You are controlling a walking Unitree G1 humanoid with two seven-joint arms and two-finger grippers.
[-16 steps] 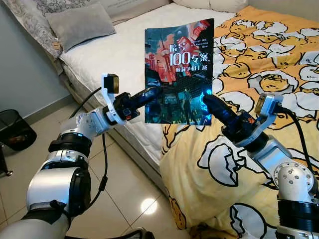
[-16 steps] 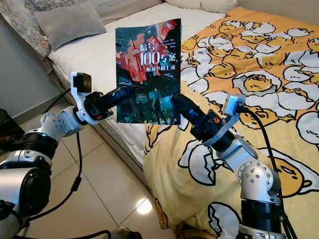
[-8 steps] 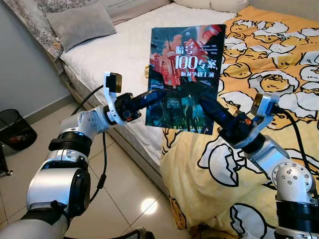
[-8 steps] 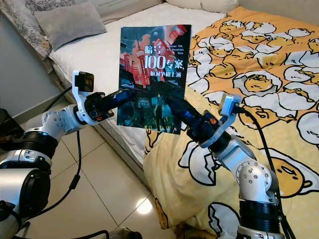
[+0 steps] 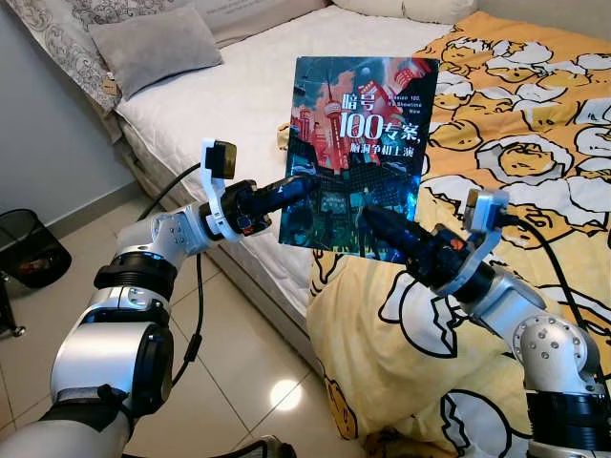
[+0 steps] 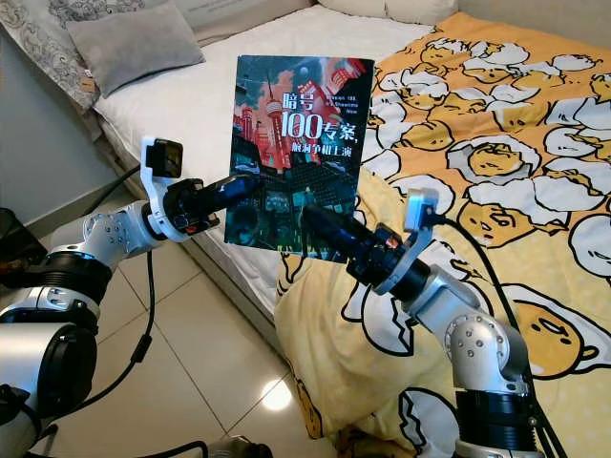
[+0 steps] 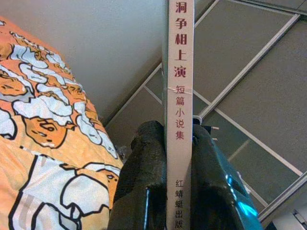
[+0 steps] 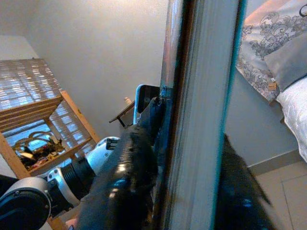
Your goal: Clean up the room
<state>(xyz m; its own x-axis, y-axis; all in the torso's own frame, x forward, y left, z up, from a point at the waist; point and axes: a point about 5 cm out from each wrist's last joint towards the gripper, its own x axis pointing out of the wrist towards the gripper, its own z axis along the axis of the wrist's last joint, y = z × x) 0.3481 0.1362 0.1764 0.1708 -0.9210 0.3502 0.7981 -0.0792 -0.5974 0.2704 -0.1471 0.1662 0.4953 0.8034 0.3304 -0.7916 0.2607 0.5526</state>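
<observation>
Together, left gripper (image 5: 307, 183) and right gripper (image 5: 370, 221), apparently both clamped, hold the book (image 5: 359, 134) upright above the bed (image 5: 229, 95).

You are looking at a bedroom in a home — a bed (image 5: 239, 105) with a white sheet, a grey pillow (image 5: 153, 46), a yellow cartoon-print duvet (image 5: 516, 124), a tiled floor (image 5: 239, 372) and a black waste basket (image 5: 29, 248) by the wall.
</observation>
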